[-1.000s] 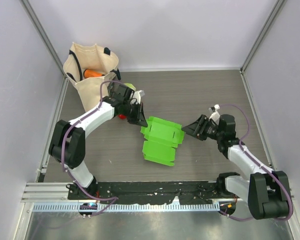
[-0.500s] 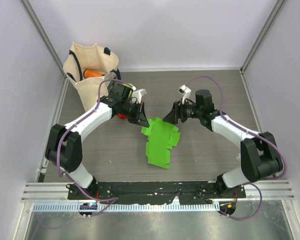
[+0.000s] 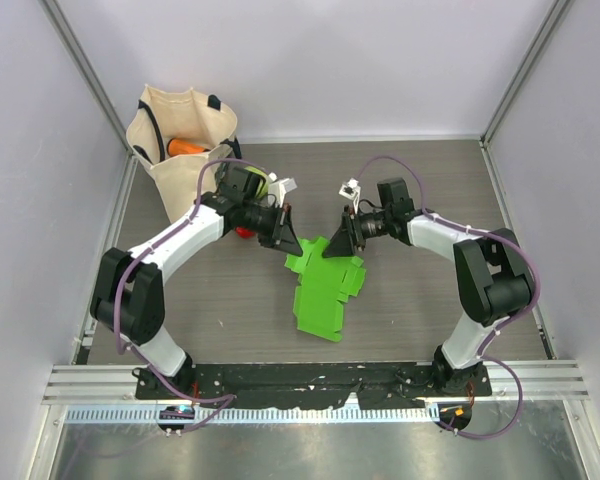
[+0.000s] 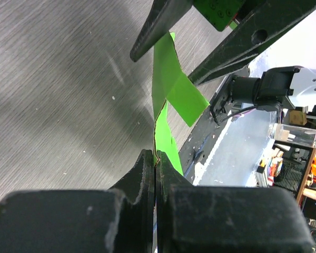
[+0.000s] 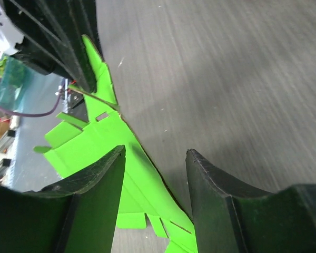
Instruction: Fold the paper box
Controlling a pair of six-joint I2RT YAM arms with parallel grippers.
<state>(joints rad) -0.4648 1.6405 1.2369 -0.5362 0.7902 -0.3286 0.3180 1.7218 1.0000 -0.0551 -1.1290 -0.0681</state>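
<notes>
At table (image 3: 430, 300) centre, paper box (image 3: 320, 295), long axis near-to-far.

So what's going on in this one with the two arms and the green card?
Both arms are working on the paper box, a green card cut-out that looks mostly unfolded. The left gripper is clamped shut on the card's far-left edge. The right gripper is open at the far-right edge, with its fingers by the card but not closed on it.

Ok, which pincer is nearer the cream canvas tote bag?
Left. The left pincer sits just right of the cream canvas bag, clamping the bright green card cut-out; the right pincer is farther right.
</notes>
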